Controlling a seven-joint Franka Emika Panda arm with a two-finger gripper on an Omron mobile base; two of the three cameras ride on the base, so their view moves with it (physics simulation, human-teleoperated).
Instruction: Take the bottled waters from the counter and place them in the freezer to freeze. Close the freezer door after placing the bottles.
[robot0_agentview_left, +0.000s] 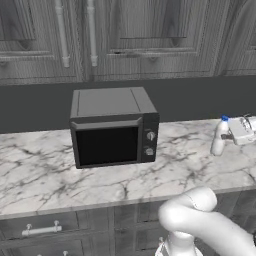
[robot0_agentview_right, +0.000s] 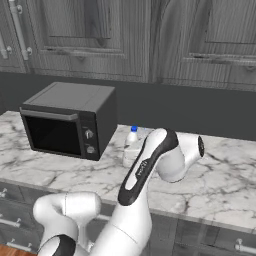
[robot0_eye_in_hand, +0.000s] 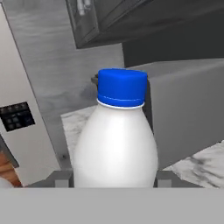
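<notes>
— Where's your white bottle (robot0_eye_in_hand: 114, 144)?
— Upright above the counter (robot0_agentview_left: 45, 170), right of the microwave (robot0_agentview_left: 113, 125).
— And your gripper (robot0_agentview_left: 231, 135)?
— At the bottle, a finger (robot0_eye_in_hand: 62, 178) on each side, closed on its body.
</notes>
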